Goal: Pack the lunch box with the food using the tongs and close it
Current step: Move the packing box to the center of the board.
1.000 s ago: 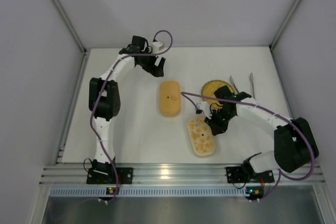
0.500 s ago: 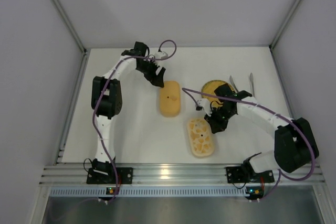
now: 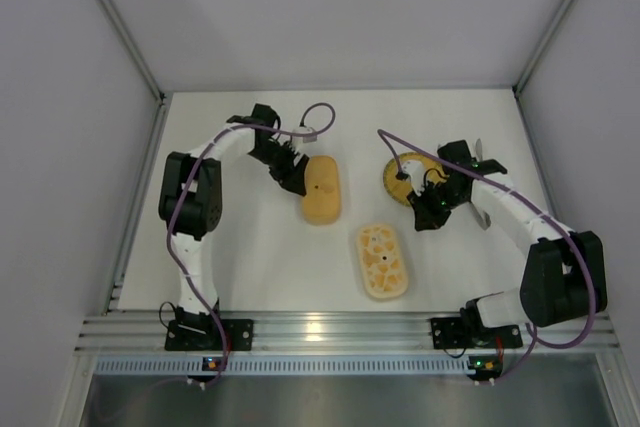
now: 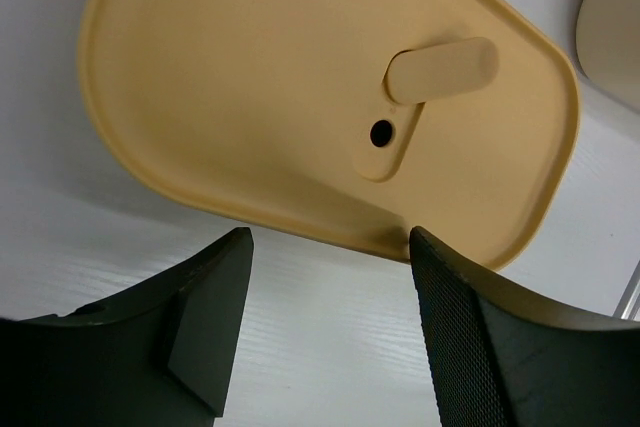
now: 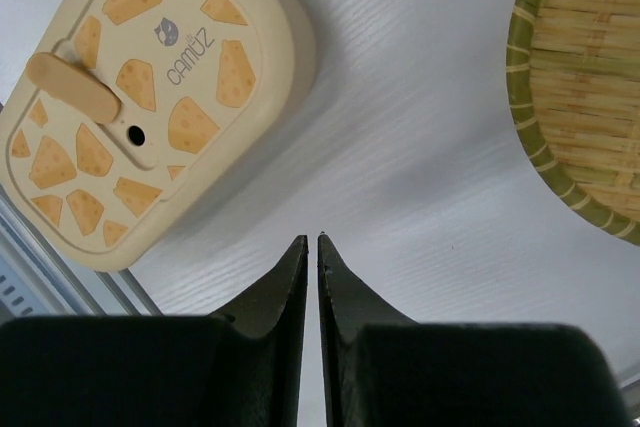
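Looking down on the one white table (image 3: 250, 247), I count two arms, two lunch boxes, one plate and one pair of tongs.

The left arm (image 3: 190, 197) reaches in from the left, and the right arm (image 3: 530, 237) bends in from the right.

The plain yellow lunch box (image 4: 270, 77) lies mid-table with its lid on, showing a flap tab and a small hole. The cheese-patterned lunch box (image 5: 150, 97) sits nearer and to the right of it, apart from it and also lidded. Both lids hide whatever is inside.

The round yellow ribbed plate (image 5: 525, 117) lies right of the plain box and far of the patterned one. The part I can see holds nothing.

The tongs (image 3: 478, 146) show only as a thin silver sliver right of the plate, past the right wrist, so I think that is them.

The left gripper (image 4: 330, 237) sits at the plain box's left edge, its jaws wide and gripping nothing, with one finger at the rim. The right gripper (image 5: 312, 239) hangs over bare table between the patterned box and the plate, its jaws pinched together and empty.
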